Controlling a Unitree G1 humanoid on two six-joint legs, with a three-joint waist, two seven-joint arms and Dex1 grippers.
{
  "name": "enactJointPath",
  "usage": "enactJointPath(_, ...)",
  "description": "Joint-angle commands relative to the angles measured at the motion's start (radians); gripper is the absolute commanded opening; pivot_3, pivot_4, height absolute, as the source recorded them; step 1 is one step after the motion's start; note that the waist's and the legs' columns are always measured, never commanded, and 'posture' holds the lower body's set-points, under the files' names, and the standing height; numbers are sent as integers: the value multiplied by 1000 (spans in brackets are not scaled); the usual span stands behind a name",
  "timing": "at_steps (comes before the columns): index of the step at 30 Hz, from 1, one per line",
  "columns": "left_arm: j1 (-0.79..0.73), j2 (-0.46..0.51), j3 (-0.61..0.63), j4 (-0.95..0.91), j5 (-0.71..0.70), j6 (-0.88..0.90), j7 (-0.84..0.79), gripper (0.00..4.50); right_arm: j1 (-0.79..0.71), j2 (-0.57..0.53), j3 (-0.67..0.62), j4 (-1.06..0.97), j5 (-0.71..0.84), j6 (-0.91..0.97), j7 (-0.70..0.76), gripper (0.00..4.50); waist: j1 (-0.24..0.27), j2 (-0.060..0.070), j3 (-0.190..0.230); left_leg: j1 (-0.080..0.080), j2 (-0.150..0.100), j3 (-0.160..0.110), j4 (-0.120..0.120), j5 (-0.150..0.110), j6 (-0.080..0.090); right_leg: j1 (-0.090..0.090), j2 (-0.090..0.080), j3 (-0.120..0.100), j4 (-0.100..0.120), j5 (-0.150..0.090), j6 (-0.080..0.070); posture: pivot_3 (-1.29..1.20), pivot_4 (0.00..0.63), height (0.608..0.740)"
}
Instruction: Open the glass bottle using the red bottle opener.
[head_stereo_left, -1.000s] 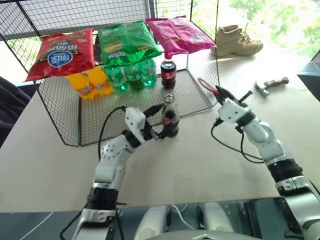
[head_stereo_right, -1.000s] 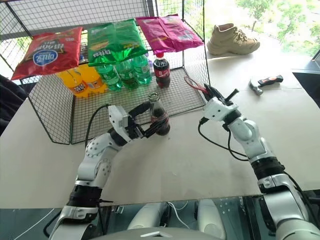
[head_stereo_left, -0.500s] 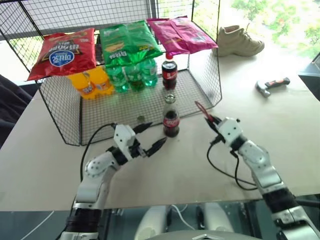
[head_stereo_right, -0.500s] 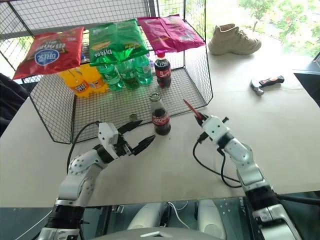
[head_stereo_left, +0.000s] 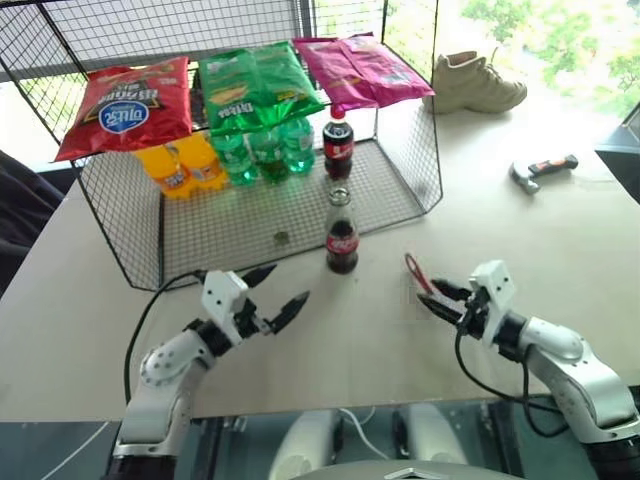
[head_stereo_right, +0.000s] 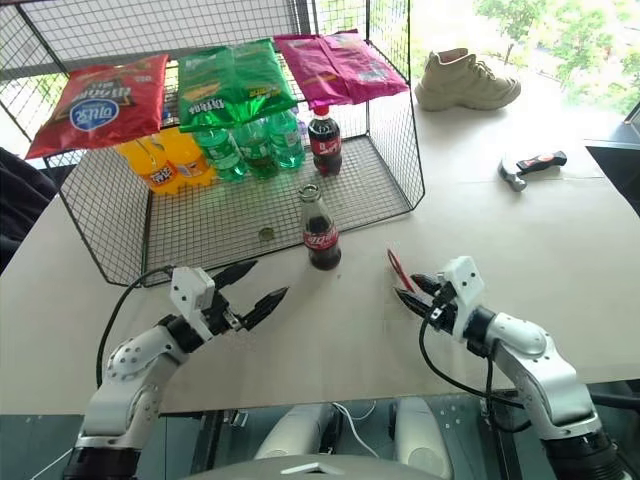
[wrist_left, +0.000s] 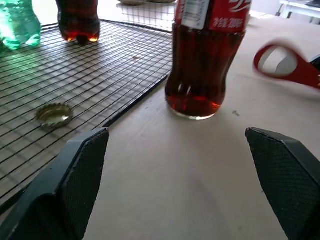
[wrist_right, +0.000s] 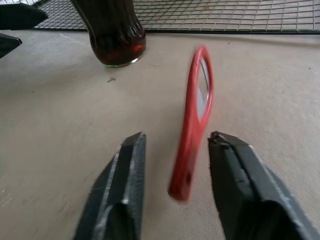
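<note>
Right of the glass bottle (head_stereo_left: 342, 236), the right gripper (head_stereo_left: 440, 299) has come down from beside the neck to the table and parted its fingers, letting the red bottle opener (wrist_right: 194, 118) go between them. Left of the bottle, the left gripper (head_stereo_left: 277, 291) has backed away, spread and empty. With a loose cap (wrist_left: 54, 114) on the wire tray (head_stereo_left: 240, 215) just behind the bottle, the opening looks finished.

Glossy glass bottle (head_stereo_left: 342, 240), smooth red bottle opener (wrist_right: 192, 125), matt table (head_stereo_left: 400, 330), wire-mesh rack (head_stereo_left: 260, 205)
</note>
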Motion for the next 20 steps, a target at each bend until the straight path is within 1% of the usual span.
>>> enactJointPath(1, 20, 18, 29, -46, -14, 12, 3, 4500, 26, -27, -58, -24, 7, -29, 41, 3638, 2, 0, 0, 0, 0, 0, 0, 0, 0, 0, 0, 0, 0, 0, 0, 0, 150, 740)
enactJointPath(2, 28, 23, 33, -51, -14, 18, 6, 4500, 47, -37, -79, -16, 14, -44, 65, 4100, 2, 0, 0, 0, 0, 0, 0, 0, 0, 0, 0, 0, 0, 0, 0, 0, 150, 740)
enactJointPath(3, 34, 29, 37, -56, -11, 22, 9, 4500, 66, -48, -96, -8, 15, -66, 91, 4440, 5, 0, 0, 0, 0, 0, 0, 0, 0, 0, 0, 0, -1, 0, 0, 0, 150, 740)
enactJointPath(7, 62, 48, 51, -72, -10, 41, 12, 4500, 111, -73, -164, 31, 25, -143, 177, 4440, 10, 0, 0, -1, 0, 0, 0, -1, 1, 0, -1, -1, -1, 0, 0, 0, 150, 740)
enactJointPath(10, 112, 75, 68, -90, 1, 60, 7, 4500, 145, -102, -256, 132, 7, -287, 267, 4440, 12, 0, 0, 0, 0, 0, 0, -1, 1, 1, -1, -1, -1, 0, 0, 0, 150, 740)
enactJointPath(13, 152, 97, 79, -98, 2, 63, -1, 4500, 155, -124, -314, 205, 21, -359, 339, 4440, 14, 0, 0, 0, 0, 0, 0, -1, 1, 3, -1, -1, -2, 0, 0, 0, 150, 740)
enactJointPath(16, 169, 109, 92, -99, -2, 62, -6, 4500, 155, -132, -338, 263, 3, -432, 386, 4440, 18, 0, 0, 0, 0, 0, 0, -1, 1, 3, -1, -1, -2, 0, 0, 0, 150, 740)
enactJointPath(20, 168, 110, 100, -102, -2, 68, -4, 4500, 150, -127, -343, 297, 5, -464, 411, 4440, 21, 0, 0, 1, 1, 0, 1, -1, 1, 4, -1, -1, -2, 0, 0, 0, 150, 740)
